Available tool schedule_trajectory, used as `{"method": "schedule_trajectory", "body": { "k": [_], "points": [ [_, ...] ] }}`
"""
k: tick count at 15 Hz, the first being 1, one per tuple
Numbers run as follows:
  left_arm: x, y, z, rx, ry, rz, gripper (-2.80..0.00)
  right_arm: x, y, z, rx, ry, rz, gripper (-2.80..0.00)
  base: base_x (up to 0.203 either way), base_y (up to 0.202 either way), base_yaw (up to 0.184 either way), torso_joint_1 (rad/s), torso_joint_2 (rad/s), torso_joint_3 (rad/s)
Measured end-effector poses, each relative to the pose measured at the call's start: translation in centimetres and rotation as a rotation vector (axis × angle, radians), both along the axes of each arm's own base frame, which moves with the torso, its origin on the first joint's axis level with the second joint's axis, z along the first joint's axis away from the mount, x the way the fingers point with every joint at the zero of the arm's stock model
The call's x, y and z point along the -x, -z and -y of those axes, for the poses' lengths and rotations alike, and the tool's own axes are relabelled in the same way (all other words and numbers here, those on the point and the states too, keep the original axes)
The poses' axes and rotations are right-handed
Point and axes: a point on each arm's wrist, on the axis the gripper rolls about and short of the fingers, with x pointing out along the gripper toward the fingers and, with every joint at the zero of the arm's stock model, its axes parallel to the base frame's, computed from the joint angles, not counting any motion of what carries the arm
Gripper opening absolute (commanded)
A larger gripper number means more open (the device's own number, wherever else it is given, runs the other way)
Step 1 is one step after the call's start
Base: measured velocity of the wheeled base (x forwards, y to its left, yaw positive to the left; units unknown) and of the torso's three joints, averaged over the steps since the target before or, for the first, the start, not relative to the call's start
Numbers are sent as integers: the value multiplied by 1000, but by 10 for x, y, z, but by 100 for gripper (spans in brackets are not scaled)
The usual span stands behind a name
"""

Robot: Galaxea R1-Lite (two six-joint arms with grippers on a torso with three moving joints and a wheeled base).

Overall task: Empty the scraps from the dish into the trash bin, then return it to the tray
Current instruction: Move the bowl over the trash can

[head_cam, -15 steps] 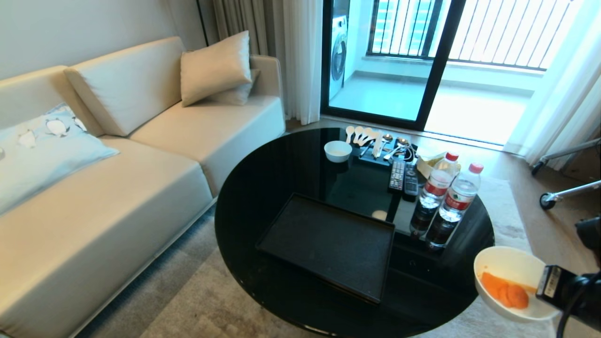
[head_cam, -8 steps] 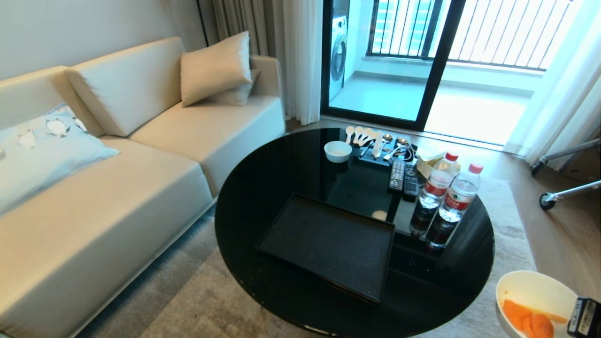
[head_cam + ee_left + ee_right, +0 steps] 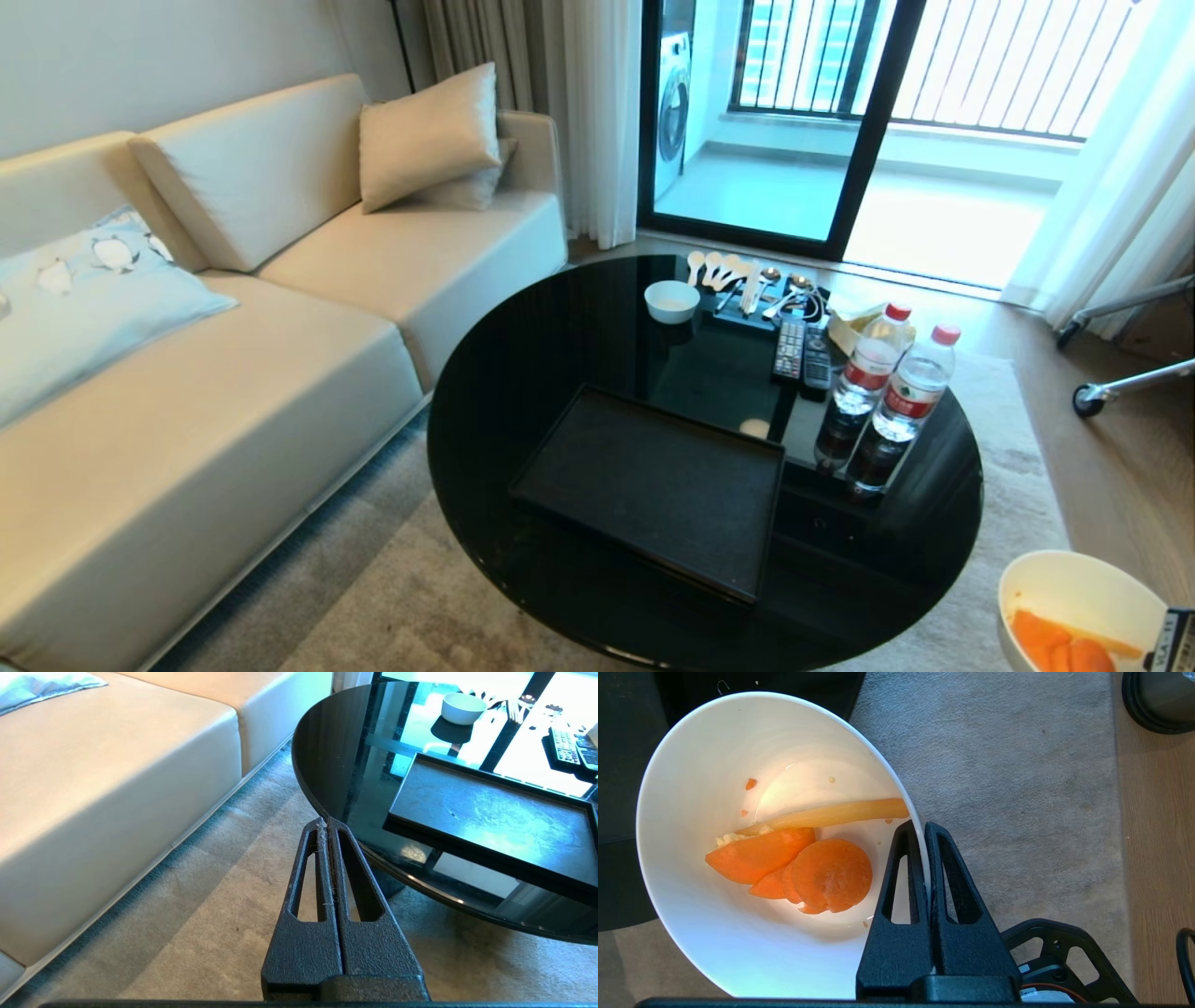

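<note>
The dish [image 3: 1074,588], a white bowl, hangs over the carpet off the table's near right edge, tilted. My right gripper [image 3: 922,828] is shut on its rim [image 3: 920,858], one finger inside and one outside. The scraps [image 3: 822,872], orange carrot slices and a pale yellowish strip, lie in the dish's [image 3: 714,765] lower side. The trash bin [image 3: 1162,700] shows only as a black base ring and metal wall on the wood floor beyond the carpet. The black tray [image 3: 653,490] sits bare on the table. My left gripper [image 3: 325,821] is shut and parked over the carpet beside the table.
On the round black glass table [image 3: 523,373] stand a second white bowl [image 3: 671,301], a cutlery stand [image 3: 761,299], remotes [image 3: 801,355] and two water bottles [image 3: 892,383]. A beige sofa [image 3: 233,373] lies to the left. Wheeled stand legs [image 3: 1088,399] are at the right.
My right gripper has carried the dish sideways, off the table's edge toward the corner of the head view. The left arm has not moved.
</note>
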Motion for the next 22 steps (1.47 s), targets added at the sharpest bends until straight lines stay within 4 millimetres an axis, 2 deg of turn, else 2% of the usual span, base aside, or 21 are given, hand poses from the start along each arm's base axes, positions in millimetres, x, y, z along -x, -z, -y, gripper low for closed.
{"method": "schedule_trajectory", "body": {
  "k": [8,16,22],
  "points": [
    [0,0,0,0,0,0,-280,15,4,3,-1,0,3,-280,0,0,0,0,0,0],
    [0,0,0,0,0,0,-280,18,3,3,-4,-1,11,-280,0,0,0,0,0,0],
    [0,0,0,0,0,0,-280,20,8,4,0,-2,-8,-280,-161,0,0,3,3,-1]
  ]
}}
